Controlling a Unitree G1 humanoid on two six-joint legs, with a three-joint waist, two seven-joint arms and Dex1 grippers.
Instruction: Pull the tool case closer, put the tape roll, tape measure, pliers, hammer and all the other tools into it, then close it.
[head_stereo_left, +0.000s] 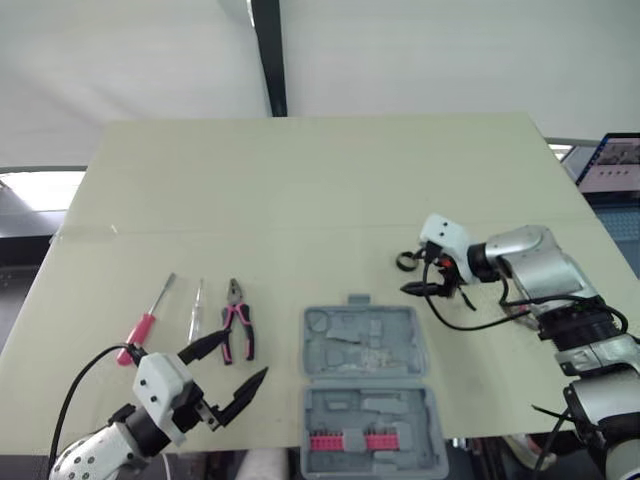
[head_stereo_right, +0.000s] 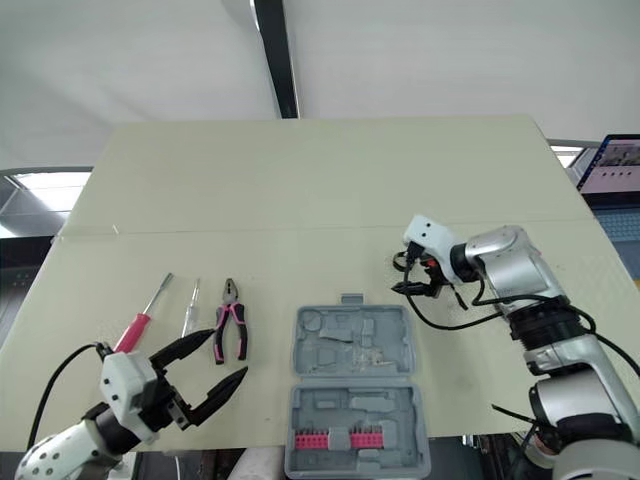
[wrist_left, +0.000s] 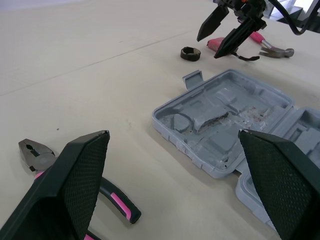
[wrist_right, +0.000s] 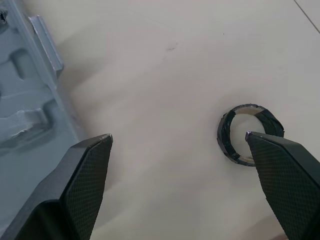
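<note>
Hovering with the right claw, spread wide and empty, just over the roll, right of the desk's middle and well in from the right edge. Looks like the start of the pick, judging by the pose. Sits off-centre at present, with the roll under one finger rather than between the two. Better to shift sideways until straddling the ring, then drop straight down and close across its outer wall. Worth keeping level, to avoid skidding so low a ring across the bare top with one finger. Short carry afterwards to the case, lying open at the front edge near the middle, already close in.

Beyond the roll, toward the right edge: the hammer and possibly the tape measure, too hidden to be sure. Nothing between roll and case. Waiting near the front left corner with the left claw, also wide open and empty, next to the pliers and two screwdrivers.
</note>
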